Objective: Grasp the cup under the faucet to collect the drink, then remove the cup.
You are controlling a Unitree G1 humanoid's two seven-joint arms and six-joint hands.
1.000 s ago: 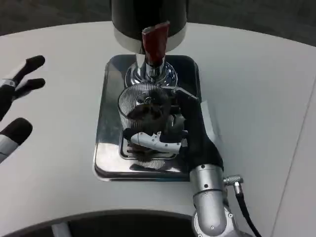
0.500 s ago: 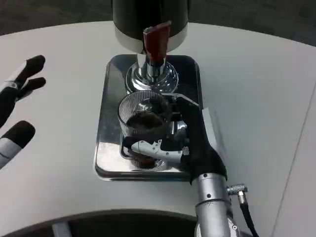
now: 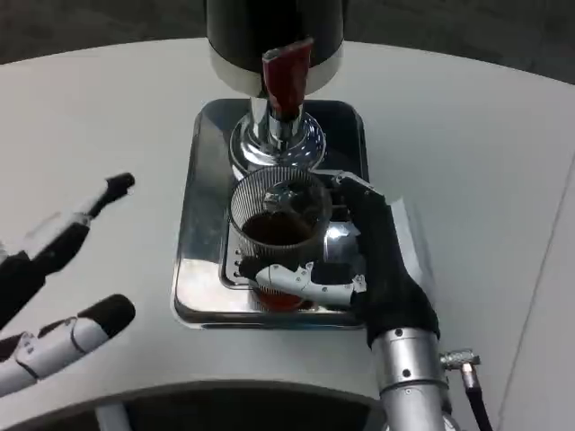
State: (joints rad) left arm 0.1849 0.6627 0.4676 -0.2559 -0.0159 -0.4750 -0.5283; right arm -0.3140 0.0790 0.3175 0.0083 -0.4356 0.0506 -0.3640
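Observation:
A ribbed clear glass cup (image 3: 280, 223) holding dark drink stands over the shiny metal drip tray (image 3: 202, 224), just in front of the chrome faucet (image 3: 275, 135) with its red lever (image 3: 286, 76). My right hand (image 3: 359, 265) grips the cup, with fingers wrapped around its near and right sides. The black dispenser body (image 3: 274, 31) rises at the back. My left hand (image 3: 54, 278) hovers over the table at the lower left, fingers spread and holding nothing.
The white round table (image 3: 467, 162) stretches to both sides of the tray. Its near edge curves along the bottom. A cable (image 3: 472, 395) hangs off my right forearm.
The cup in my right hand has shifted slightly right and toward me, away from the faucet. My left hand has dropped lower and moved in toward the tray.

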